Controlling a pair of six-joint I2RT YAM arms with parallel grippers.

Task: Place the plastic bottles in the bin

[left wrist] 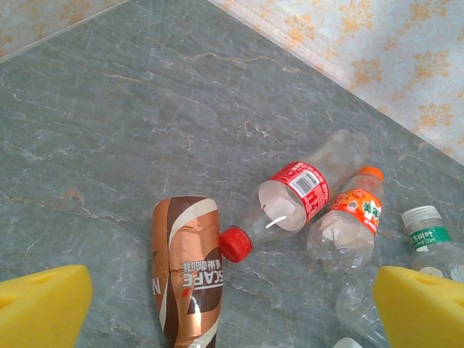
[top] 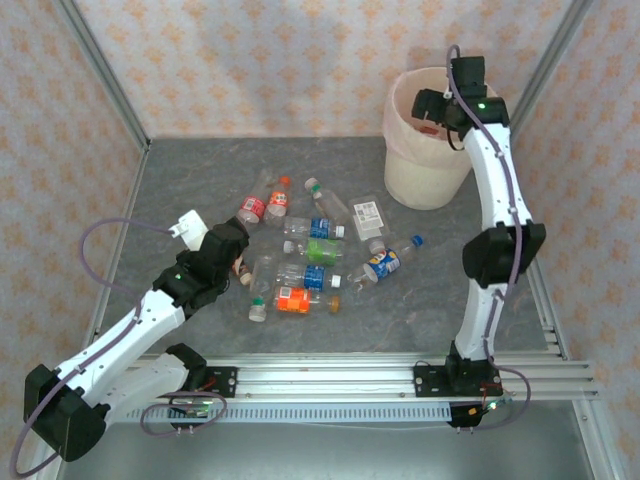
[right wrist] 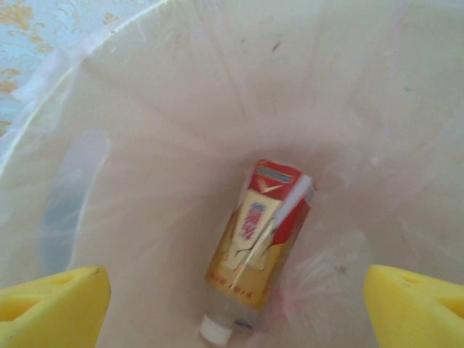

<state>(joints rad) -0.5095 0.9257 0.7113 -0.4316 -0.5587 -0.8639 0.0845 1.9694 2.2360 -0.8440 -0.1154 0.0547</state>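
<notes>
Grey table (top: 190,190) | pink-lined bin (top: 425,185) | holds one red-and-yellow-labelled bottle (right wrist: 257,246)

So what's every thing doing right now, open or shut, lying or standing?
bin, upright, a bottle inside.
right gripper, fingers open above the bin.
red-and-yellow bottle, lying in the bin, unheld.
left gripper, fingers open, empty.
brown bottle, lying on the table.
red-capped bottle, lying down, cap on.

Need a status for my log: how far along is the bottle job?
Done: one red-labelled bottle lies in the bin. In hand: nothing; the right gripper hangs open over the bin, the left gripper open above a brown bottle. Left: about a dozen bottles lie on the table.
</notes>
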